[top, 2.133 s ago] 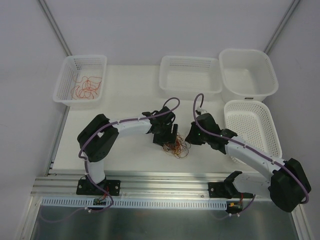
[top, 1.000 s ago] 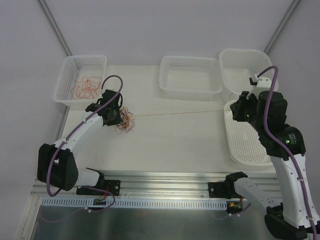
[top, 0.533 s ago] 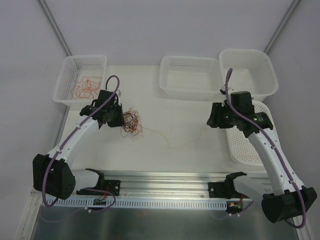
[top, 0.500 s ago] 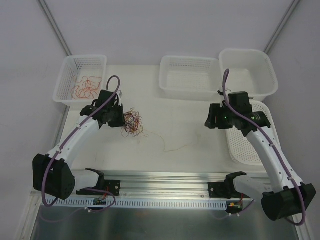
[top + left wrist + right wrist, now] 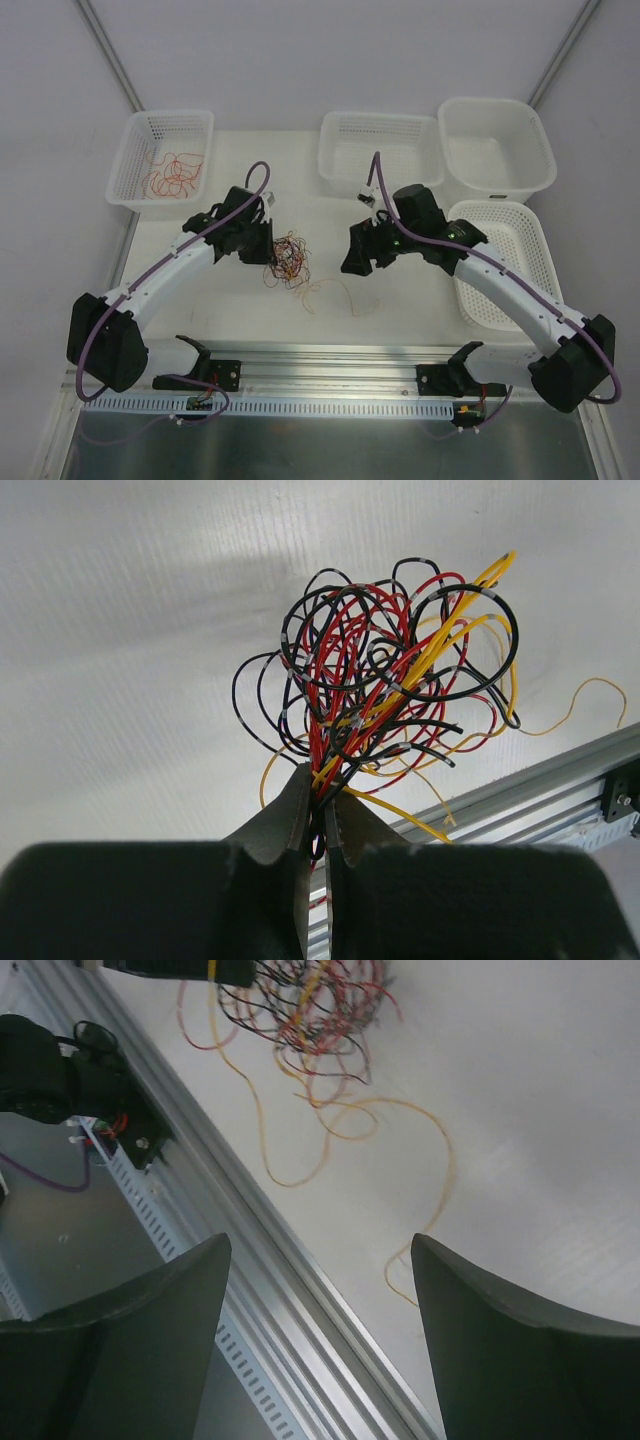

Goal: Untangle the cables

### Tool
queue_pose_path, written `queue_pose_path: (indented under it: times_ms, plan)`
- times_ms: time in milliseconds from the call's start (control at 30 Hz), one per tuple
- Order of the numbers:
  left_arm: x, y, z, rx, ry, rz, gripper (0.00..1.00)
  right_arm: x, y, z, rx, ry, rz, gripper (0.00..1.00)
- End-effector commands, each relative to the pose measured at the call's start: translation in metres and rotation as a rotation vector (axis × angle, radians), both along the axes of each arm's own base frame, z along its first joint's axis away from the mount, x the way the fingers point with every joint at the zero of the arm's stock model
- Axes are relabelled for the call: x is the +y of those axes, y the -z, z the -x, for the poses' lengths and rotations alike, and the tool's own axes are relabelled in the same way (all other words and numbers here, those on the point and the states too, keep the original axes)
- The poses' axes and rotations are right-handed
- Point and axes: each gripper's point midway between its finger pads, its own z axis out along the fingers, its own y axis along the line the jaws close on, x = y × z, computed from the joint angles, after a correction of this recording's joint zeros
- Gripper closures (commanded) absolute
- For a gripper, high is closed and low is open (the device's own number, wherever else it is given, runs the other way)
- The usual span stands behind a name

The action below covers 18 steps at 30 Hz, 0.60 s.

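The cables are a tangle [image 5: 288, 259] of thin red, black and yellow curly wires just left of the table's middle. My left gripper [image 5: 264, 243] is shut on the tangle [image 5: 390, 670], and the strands are pinched between its fingertips [image 5: 320, 785]. One yellowish-tan strand [image 5: 335, 294] trails slack from the tangle across the table toward the front. My right gripper [image 5: 356, 256] hangs open to the right of the tangle and holds nothing. In the right wrist view the slack strand [image 5: 345, 1125] lies beyond the gripper [image 5: 318, 1250], with the tangle [image 5: 320, 1005] at the top.
A white basket [image 5: 133, 178] at the back left holds several orange wires [image 5: 172, 172]. Another basket [image 5: 380, 150] stands at the back middle, beside a white tub [image 5: 495, 145]. A flat basket [image 5: 505, 250] lies on the right. An aluminium rail [image 5: 330, 365] runs along the front edge.
My right gripper opened and let go of the strand it had pulled taut, then swung left toward the middle. The strand fell slack on the table. My left arm carried the tangle rightward.
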Motion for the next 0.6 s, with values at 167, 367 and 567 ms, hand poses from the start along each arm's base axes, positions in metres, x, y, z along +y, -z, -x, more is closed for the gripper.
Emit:
queue_pose_path:
  times_ms: [167,367,567]
  plan:
    - [-0.025,-0.013,-0.005,0.011,-0.071,0.050,1.00,0.110,-0.025,0.009,-0.028,-0.150,-0.283,0.25]
    - [-0.027,-0.015,-0.003,0.002,-0.083,0.051,1.00,0.142,-0.010,0.000,0.022,-0.148,-0.321,0.31]
    - [-0.025,-0.015,-0.001,-0.001,-0.093,0.049,1.00,0.163,0.001,-0.003,0.057,-0.173,-0.320,0.39]
